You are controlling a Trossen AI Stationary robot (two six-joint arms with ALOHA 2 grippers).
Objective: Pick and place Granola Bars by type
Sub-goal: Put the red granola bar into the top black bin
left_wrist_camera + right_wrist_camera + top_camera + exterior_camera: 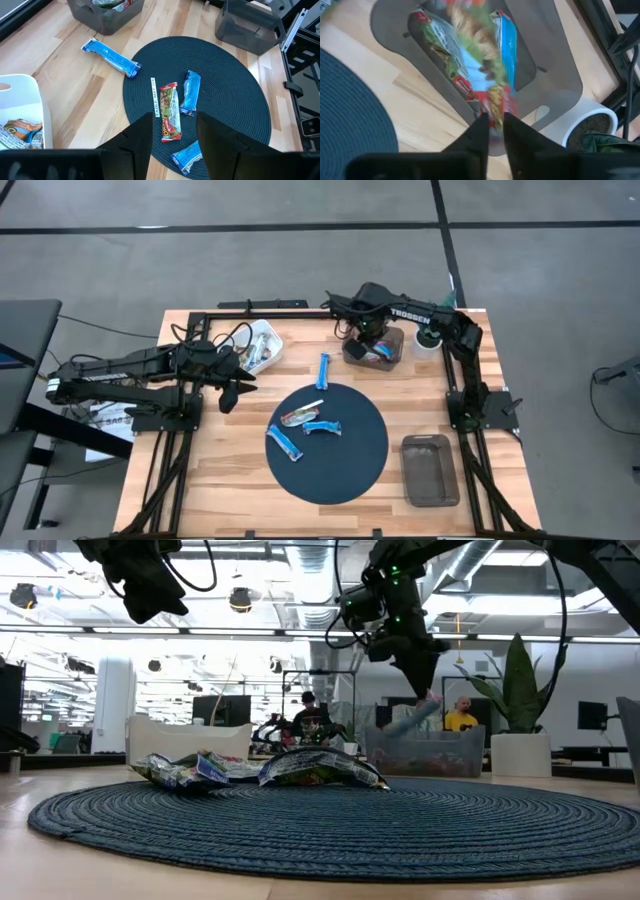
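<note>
**Placing step: bar over the grey bin**

A multicoloured bar [492,107] hangs clamped in the right gripper [493,125], directly above the grey bin [372,348] that already holds bars. The next move likely calls for opening the jaws to drop it. Four bars [304,425] remain near the mat [355,455]. The left gripper [173,131] waits unclenched above them, beside the white bin [262,345].

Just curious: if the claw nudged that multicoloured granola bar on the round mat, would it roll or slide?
The multicoloured granola bar lies flat, so probably slides, not rolls. Its crinkled wrapper looks thin, likely light and bendy. The woven mat may drag it.
</note>
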